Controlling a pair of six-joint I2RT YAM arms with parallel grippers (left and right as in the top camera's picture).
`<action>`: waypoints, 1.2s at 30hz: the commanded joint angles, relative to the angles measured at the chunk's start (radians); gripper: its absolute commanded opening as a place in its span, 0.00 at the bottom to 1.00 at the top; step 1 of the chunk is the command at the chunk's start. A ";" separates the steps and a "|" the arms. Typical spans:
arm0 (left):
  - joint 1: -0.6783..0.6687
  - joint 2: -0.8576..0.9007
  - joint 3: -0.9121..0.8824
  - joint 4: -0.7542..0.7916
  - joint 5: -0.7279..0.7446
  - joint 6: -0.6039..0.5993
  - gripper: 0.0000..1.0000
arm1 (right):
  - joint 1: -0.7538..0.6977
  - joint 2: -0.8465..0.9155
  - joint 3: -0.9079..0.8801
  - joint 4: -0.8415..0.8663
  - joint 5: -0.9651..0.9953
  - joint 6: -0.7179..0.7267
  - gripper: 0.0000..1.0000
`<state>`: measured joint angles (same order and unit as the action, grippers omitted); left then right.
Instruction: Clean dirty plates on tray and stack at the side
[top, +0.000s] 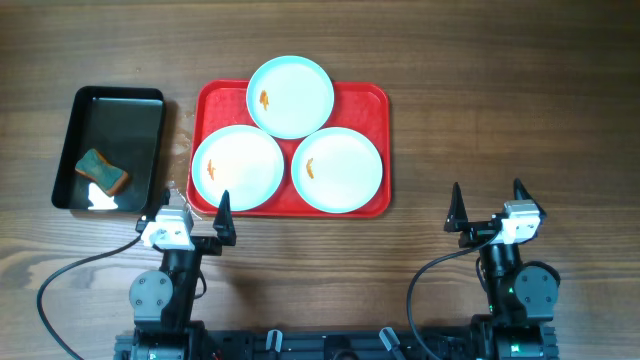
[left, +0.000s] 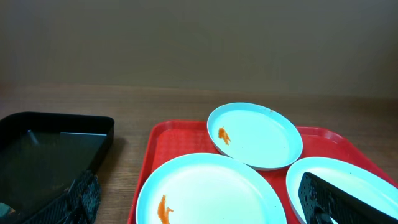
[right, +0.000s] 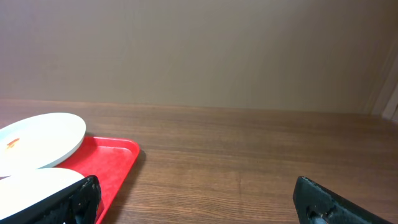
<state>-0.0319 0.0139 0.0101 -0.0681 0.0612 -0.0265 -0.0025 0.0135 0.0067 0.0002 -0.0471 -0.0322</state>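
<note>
So, three plates (top: 237, 167) sit on red tray (top: 372, 105), upper centre of frame, w/ orange smears. Prob. light, stiff, slick, breakable; grip at raised rim. Lower frame: left fingers (top: 224, 212) & right fingers (top: 456, 208) spread wide, both empty
</note>
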 joint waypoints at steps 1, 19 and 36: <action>-0.005 -0.007 -0.005 -0.005 0.005 0.020 1.00 | 0.004 -0.006 -0.002 0.002 0.002 -0.018 1.00; -0.005 -0.007 -0.005 -0.005 0.005 0.020 1.00 | 0.004 -0.006 -0.002 0.002 0.002 -0.018 1.00; -0.006 -0.007 -0.005 0.052 0.274 -0.185 1.00 | 0.004 -0.006 -0.002 0.002 0.002 -0.018 1.00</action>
<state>-0.0319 0.0139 0.0101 -0.0662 0.0700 -0.0319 -0.0025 0.0135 0.0067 0.0002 -0.0471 -0.0322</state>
